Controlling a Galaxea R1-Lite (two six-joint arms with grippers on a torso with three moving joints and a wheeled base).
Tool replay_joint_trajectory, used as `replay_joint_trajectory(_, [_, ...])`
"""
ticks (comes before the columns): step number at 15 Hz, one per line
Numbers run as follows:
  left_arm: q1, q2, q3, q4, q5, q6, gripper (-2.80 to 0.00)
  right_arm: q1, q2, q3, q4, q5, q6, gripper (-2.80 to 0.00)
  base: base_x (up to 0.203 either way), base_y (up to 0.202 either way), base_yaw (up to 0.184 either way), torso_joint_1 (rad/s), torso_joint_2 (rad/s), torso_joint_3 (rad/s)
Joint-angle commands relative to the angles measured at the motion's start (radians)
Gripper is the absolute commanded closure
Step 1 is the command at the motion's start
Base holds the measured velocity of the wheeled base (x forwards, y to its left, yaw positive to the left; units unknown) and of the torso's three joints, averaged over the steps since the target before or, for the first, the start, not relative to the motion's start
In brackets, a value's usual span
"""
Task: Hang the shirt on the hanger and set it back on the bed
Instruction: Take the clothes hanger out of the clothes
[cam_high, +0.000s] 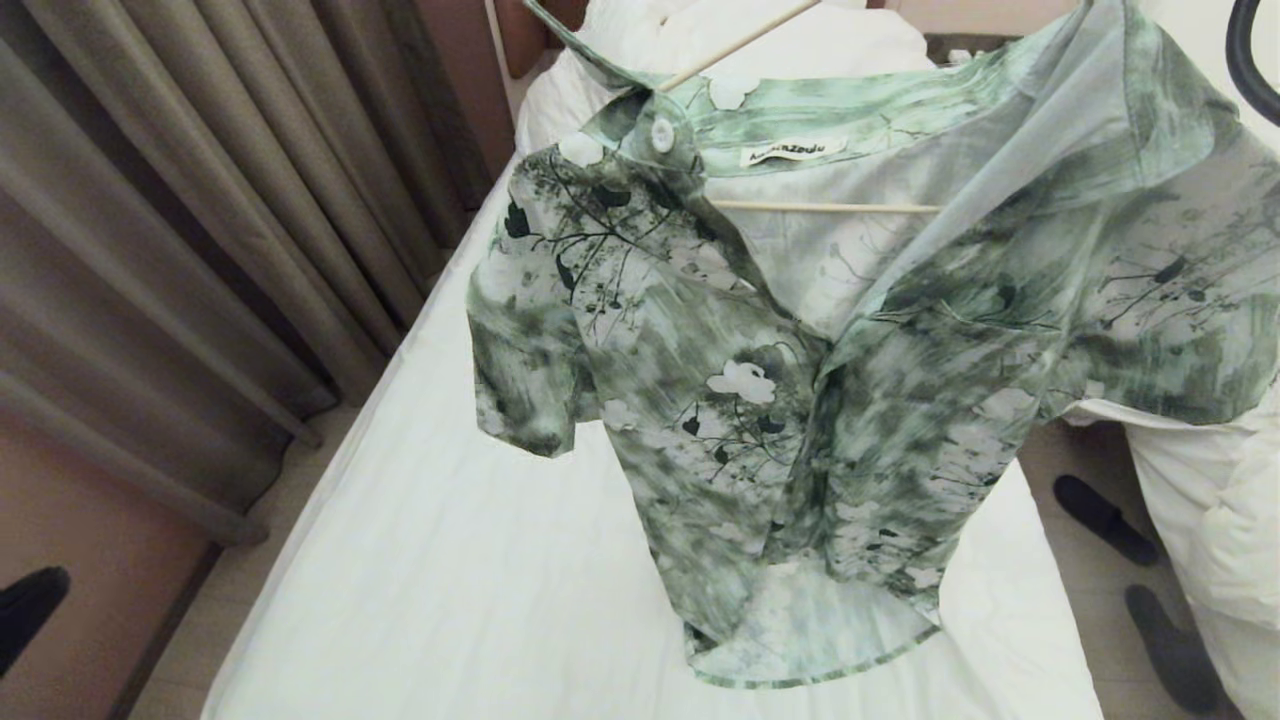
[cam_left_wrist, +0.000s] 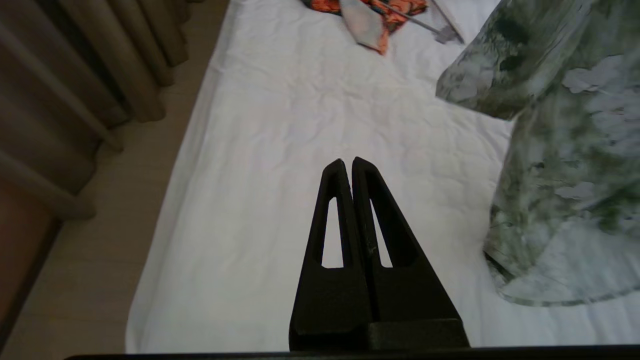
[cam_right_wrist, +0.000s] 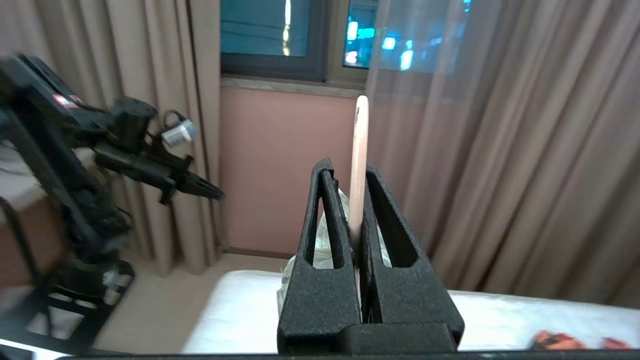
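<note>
**Shirt on hanger, held above the bed**

The shirt (cam_high: 800, 400) fills the centre and right of the head view, nearest the camera. It hangs on the hanger (cam_high: 830, 207), whose cream bar crosses the open neck just below the white neck label. A second cream rod runs from the collar to the upper edge of the frame. The collar sits at upper centre. One short sleeve droops at centre left. The hem reaches the lower centre, close over the white sheet; whether it touches cannot be told.

The bed (cam_high: 420, 560) runs from the lower left to the upper centre of the frame, with white pillows at its far end. Curtains (cam_high: 200, 220) occupy the upper left. Dark slippers (cam_high: 1105, 520) lie on the floor at lower right, beside a second bed with a white duvet (cam_high: 1220, 520).

Right claw (cam_right_wrist: 356, 172): pressed together on the hanger's cream rod, which stands up between the fingers at frame centre.

Left claw (cam_left_wrist: 348, 161): pressed together, holding nothing, over bare sheet at frame centre. The shirt hangs to its right. An orange-red garment (cam_left_wrist: 385, 12) lies on the sheet at the upper centre.
</note>
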Motion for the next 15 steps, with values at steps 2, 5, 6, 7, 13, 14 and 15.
replay_joint_trajectory(2, [-0.004,0.020,0.002,-0.002,-0.029,-0.011,0.00,0.008,-0.008,0.001,-0.005,0.007,0.070,0.00,0.000,0.000,0.000,0.000,0.00,0.000])
replay_joint_trajectory(5, [-0.005,0.018,0.012,-0.001,-0.063,-0.046,0.00,0.027,-0.003,-0.004,-0.017,0.036,0.086,0.00,0.000,0.000,0.000,0.000,0.00,0.000])
replay_joint_trajectory(6, [-0.003,0.015,0.010,-0.001,-0.063,-0.046,0.00,0.037,0.000,-0.009,-0.034,0.038,0.090,0.00,0.000,0.000,0.000,0.000,0.00,0.000])
replay_joint_trajectory(7, [-0.003,0.012,0.010,-0.001,-0.063,-0.046,0.00,0.039,-0.001,-0.011,-0.052,0.038,0.099,0.00,0.000,0.000,0.000,0.000,0.00,0.000])
replay_joint_trajectory(13, [-0.004,0.011,0.017,-0.003,-0.064,-0.049,0.00,0.024,-0.025,-0.010,-0.227,0.036,0.315,0.00,0.000,0.000,0.000,0.000,0.00,0.000])
replay_joint_trajectory(14, [-0.005,0.011,0.018,-0.004,-0.064,-0.050,0.00,0.016,-0.026,-0.010,-0.228,0.035,0.337,0.00,0.000,0.000,0.000,0.000,0.00,0.000])
replay_joint_trajectory(15, [-0.005,0.009,0.017,-0.007,-0.067,-0.051,0.00,0.008,-0.029,-0.008,-0.230,0.035,0.351,0.00,0.000,0.000,0.000,0.000,0.00,0.000])
